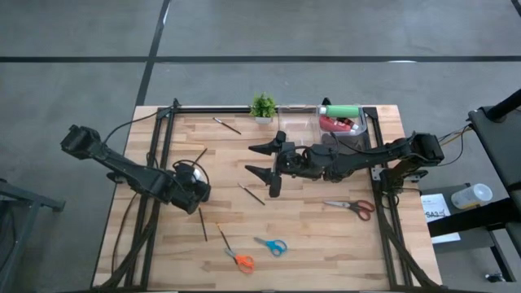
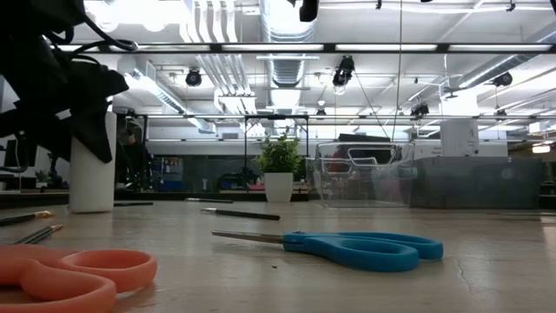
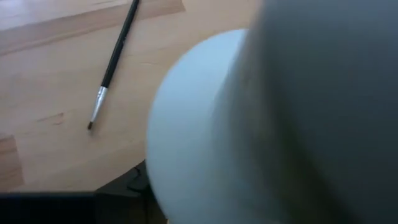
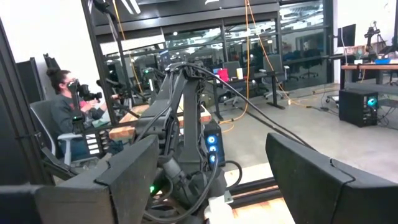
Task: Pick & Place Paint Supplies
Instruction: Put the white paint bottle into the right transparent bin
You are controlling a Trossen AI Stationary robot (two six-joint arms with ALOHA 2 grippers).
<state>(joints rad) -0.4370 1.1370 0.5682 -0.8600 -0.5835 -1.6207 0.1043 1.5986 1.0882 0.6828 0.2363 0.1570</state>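
A white bottle [image 2: 91, 169] stands upright on the table's left half. My left gripper [image 1: 194, 185] is down over its top, dark above it in the low view [image 2: 61, 87]. The bottle [image 3: 193, 124] fills much of the left wrist view. My right gripper [image 1: 262, 160] is open at mid-table, lifted and pointing toward the left side, touching nothing [image 4: 211, 162]. A green bottle [image 1: 340, 110] and a pink-red one [image 1: 338, 124] lie in a clear bin [image 1: 366, 122] at the far right. Thin dark brushes lie flat on the wood [image 1: 226, 124], [image 1: 251, 193], [image 1: 202, 224]; one shows beside the bottle [image 3: 112, 65].
A small potted plant [image 1: 262, 106] stands at the far edge beside the bin. Orange scissors [image 1: 238, 259] and blue scissors [image 1: 271, 244] lie near the front edge, red-handled ones [image 1: 354, 207] on the right. A seated person [image 4: 68, 112] shows in the room beyond.
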